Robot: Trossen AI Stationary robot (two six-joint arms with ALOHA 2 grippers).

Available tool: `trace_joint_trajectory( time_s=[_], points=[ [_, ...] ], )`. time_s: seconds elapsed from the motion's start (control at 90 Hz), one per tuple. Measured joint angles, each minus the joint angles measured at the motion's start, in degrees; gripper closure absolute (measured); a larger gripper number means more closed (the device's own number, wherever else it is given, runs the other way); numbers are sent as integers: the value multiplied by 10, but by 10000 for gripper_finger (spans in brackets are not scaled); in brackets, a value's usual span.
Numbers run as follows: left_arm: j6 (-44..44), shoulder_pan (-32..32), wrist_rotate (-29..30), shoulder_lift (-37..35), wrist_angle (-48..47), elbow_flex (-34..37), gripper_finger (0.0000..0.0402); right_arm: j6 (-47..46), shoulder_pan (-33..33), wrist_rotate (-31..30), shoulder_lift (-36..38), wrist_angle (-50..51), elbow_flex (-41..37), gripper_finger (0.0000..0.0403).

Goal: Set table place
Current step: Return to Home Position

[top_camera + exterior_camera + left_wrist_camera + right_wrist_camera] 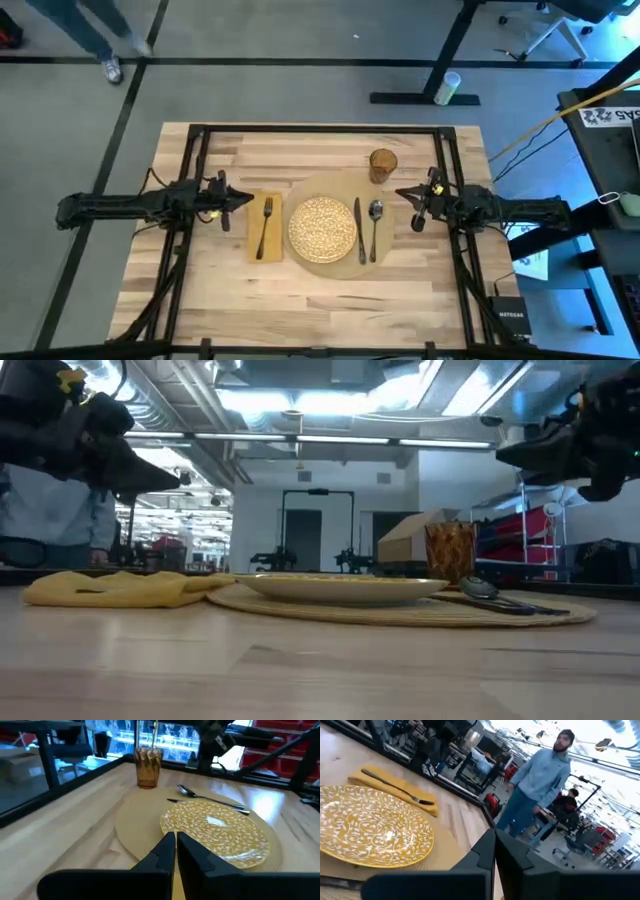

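Your left hand and right hand are closed and empty, but the right hangs near the cup, so a low swing could topple it.

text: none legible | white sign far right: lettering unreadable
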State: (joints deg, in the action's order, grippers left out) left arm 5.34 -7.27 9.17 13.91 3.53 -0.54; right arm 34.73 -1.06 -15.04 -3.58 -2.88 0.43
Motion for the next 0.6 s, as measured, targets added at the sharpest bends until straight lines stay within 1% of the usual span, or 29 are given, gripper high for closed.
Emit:
trace_joint_trajectory(
  time_s=[0.122,0.344,0.433,0.5,0.6],
  points=[
    [0,-11,50,2,-2,0,401,-19,8,-34,-32,-1,0,403],
    [-11,-13,52,-3,9,0,401,-39,7,-94,-69,-9,0,403],
    [-29,-5,49,-15,44,0,401,-27,7,-93,-77,-8,0,403],
    [-48,5,46,-31,49,0,401,-28,7,-82,-81,-8,0,403],
    [-47,17,45,-69,4,0,401,-27,7,-79,-75,-7,0,403]
  ],
)
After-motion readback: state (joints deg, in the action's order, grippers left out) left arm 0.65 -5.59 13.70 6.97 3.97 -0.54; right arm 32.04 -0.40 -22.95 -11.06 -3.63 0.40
